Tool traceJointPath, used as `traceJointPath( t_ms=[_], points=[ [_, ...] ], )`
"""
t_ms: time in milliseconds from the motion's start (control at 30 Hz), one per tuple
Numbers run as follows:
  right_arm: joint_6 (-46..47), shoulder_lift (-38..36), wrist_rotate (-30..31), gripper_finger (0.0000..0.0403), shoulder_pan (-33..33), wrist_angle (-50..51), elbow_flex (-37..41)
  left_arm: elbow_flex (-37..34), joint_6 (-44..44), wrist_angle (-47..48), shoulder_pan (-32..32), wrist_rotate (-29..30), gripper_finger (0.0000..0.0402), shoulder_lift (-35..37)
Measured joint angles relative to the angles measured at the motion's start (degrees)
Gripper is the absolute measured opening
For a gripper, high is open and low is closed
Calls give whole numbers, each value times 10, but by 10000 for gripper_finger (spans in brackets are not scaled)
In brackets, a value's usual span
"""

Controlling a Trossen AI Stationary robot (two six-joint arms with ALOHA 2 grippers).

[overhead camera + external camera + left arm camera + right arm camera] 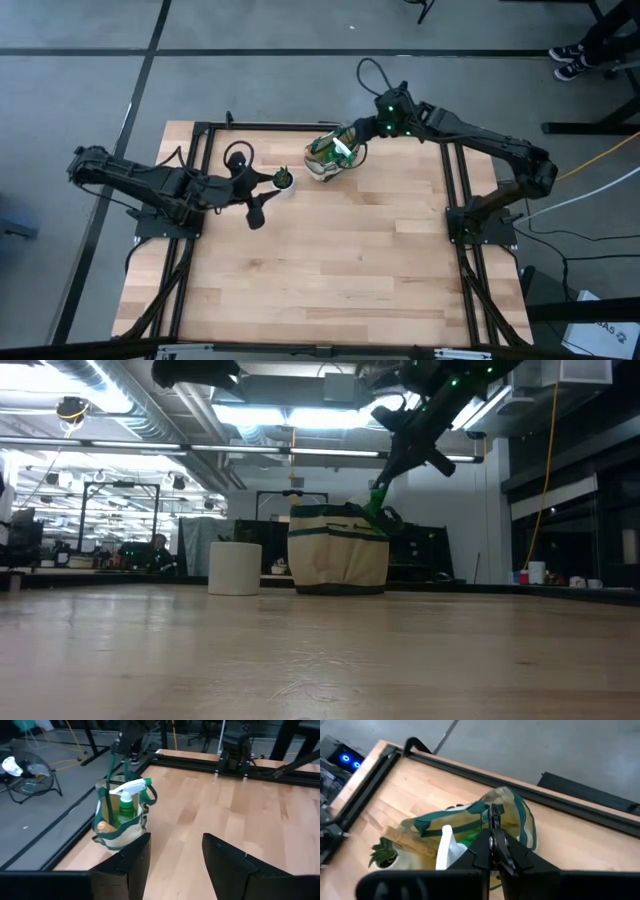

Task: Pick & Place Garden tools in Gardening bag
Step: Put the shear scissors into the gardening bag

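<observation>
The tan gardening bag with green trim (pixel 328 155) stands on its base on the table near the far edge; it also shows in the low view (pixel 338 550). A green spray bottle with a white head (pixel 127 800) and a pale wooden handle (pixel 102 826) stick out of it. My right gripper (pixel 352 135) is above the bag's right side, shut on a green loop handle. My left gripper (pixel 258 208) is open and empty, left of and nearer than the bag, beside the small plant pot (pixel 285 180). Trowel and shears are not seen. My right gripper pinches the bag's green loop handle (pixel 492 815) (pixel 117 767) between its two shut fingers, coming from above and slanting down. The handle runs up taut from the bag's rim to the fingers. The bag's base stays on the table.
The white pot with the tiny green plant (pixel 235 568) stands just left of the bag, close to my left gripper. The black frame rail (pixel 270 126) runs along the table's far edge behind the bag. Bare wood lies toward the near side.
</observation>
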State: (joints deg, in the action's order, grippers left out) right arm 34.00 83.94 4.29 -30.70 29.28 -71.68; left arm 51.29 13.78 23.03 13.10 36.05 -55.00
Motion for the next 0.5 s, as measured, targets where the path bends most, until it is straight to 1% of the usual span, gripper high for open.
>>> traceJointPath(
  t_ms=[267,500],
  points=[
    [-4,27,0,23,0,-11,0,0,0,0,-21,-1,171,0],
    [-4,29,-1,51,0,-16,0,0,0,0,-25,-1,170,0]
  ],
)
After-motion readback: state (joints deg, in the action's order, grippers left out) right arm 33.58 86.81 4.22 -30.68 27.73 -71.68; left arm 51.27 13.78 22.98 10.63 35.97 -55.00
